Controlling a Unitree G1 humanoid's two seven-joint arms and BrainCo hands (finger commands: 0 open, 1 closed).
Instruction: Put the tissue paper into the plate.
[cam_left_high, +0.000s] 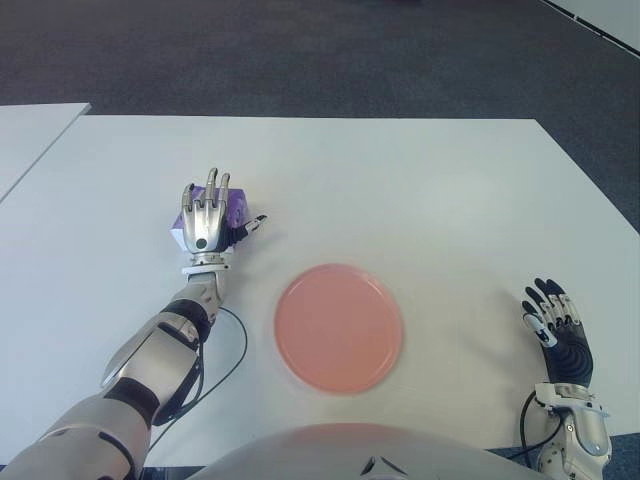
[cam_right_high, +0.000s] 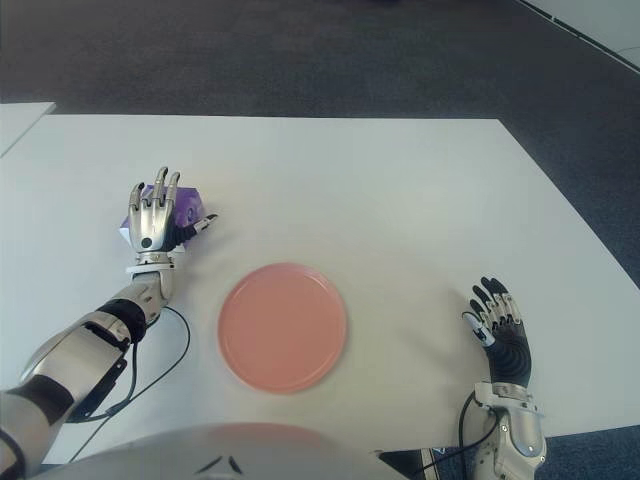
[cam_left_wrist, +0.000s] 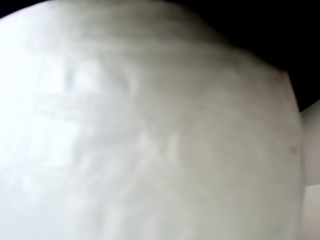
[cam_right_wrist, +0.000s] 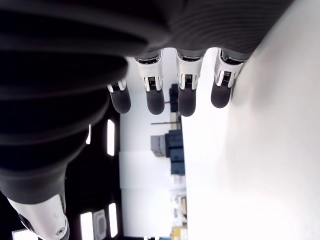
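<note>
The plate (cam_left_high: 339, 327) lies on the tabletop (cam_left_high: 420, 200), near the front edge and about in the middle. The tissue paper (cam_left_high: 236, 208) lies to the left of the plate and farther back, apart from it. The left hand (cam_left_high: 204, 218) is over the tissue paper. The right hand (cam_left_high: 558, 328) shows to the right of the plate, well apart, near the front right corner.

Both eye views are looking forward and down from the head, sharing the white surface (cam_left_high: 400, 180), the pink plate (cam_left_high: 339, 327) and both hands. The left wrist camera is facing a blurred pale expanse; the right wrist camera is sitting close behind its fingers (cam_right_wrist: 155, 97).
</note>
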